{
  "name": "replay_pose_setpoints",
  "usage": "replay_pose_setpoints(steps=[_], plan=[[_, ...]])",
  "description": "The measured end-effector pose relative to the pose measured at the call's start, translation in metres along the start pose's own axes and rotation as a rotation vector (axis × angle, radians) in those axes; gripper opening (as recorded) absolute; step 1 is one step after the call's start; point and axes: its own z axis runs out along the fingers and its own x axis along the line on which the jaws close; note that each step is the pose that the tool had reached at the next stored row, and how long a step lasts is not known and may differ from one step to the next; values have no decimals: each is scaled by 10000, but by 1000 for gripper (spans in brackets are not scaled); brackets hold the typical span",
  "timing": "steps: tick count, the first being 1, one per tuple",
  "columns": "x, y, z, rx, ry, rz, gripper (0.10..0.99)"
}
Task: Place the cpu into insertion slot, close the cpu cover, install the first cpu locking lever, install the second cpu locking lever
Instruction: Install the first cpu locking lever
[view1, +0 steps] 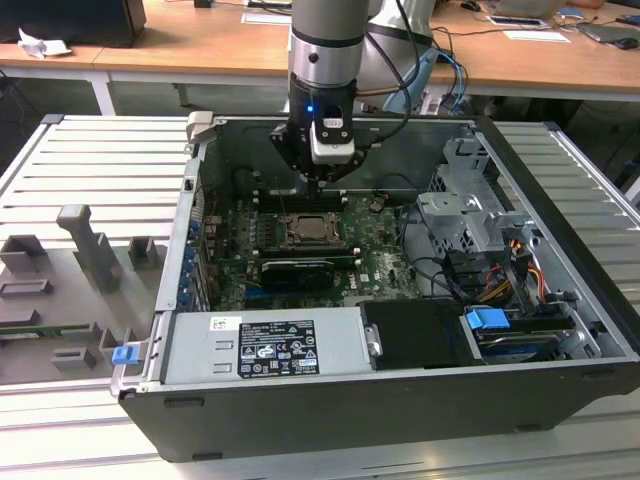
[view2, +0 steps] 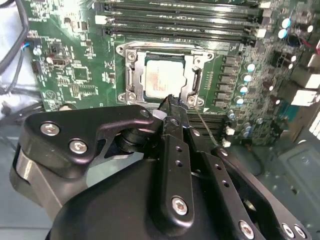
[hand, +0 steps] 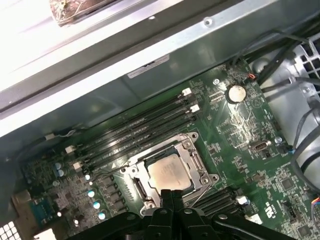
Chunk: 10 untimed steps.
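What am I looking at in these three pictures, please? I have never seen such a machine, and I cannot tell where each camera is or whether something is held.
This is one robot arm reaching into an open computer case that lies on a slatted metal table. The exterior view comes from a camera off the arm; both wrist views come from cameras riding on the arm, looking past its black gripper. Inside the case are a green circuit board, a grey power supply and cables. The cpu sits in the insertion slot, with the cpu cover lying flat around it. The gripper's fingers are pressed together close to the socket's edge, and nothing shows between them.
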Motion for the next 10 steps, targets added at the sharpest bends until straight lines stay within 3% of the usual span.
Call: replay_pose_setpoints(steps=[10], plan=[[25, -12, 7, 24, 39, -1257, 106]])
